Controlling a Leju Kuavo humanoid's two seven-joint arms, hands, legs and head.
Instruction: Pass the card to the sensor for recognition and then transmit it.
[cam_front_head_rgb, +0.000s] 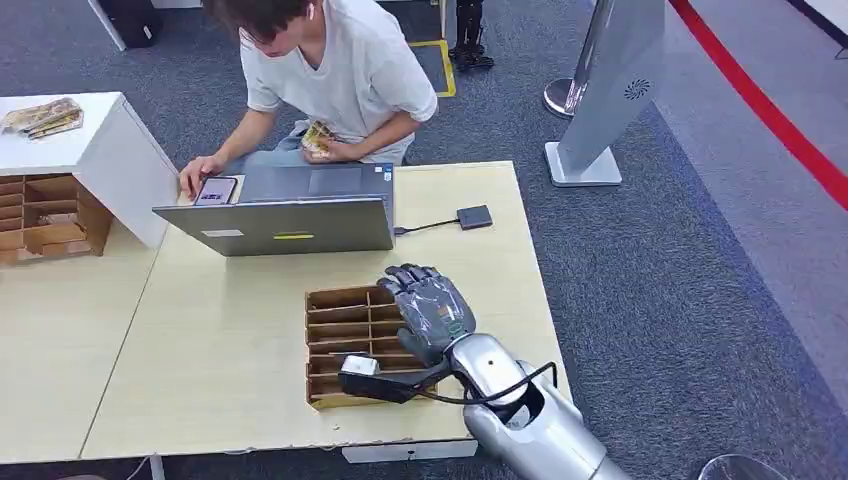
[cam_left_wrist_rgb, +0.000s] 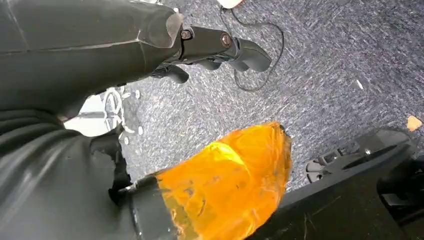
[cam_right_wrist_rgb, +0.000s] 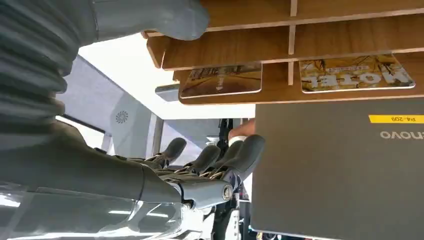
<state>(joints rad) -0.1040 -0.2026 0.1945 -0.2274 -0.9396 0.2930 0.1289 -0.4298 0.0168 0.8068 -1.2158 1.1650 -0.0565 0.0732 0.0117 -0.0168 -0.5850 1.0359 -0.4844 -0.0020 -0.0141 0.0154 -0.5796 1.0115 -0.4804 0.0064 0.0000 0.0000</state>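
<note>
You are at the very start: your right hand (cam_front_head_rgb: 432, 312) hovers empty, fingers apart, over the wooden card rack (cam_front_head_rgb: 345, 340) on the table (cam_front_head_rgb: 230, 340). The cards (cam_right_wrist_rgb: 352, 73) lie in its slots. Picking, scanning at the sensor (cam_front_head_rgb: 474, 216) and handing over remain. Your left hand (cam_left_wrist_rgb: 220, 47) hangs empty.

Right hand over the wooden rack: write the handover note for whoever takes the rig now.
Right hand: open, over the rack, holding nothing.
Left hand: hanging over the carpet, holding nothing.
Cards: two lie in the rack's slots, in front of the laptop.
Sensor: on the table beside the laptop.
Done: nothing yet.
Left: pick a card, scan it, hand it on.
</note>
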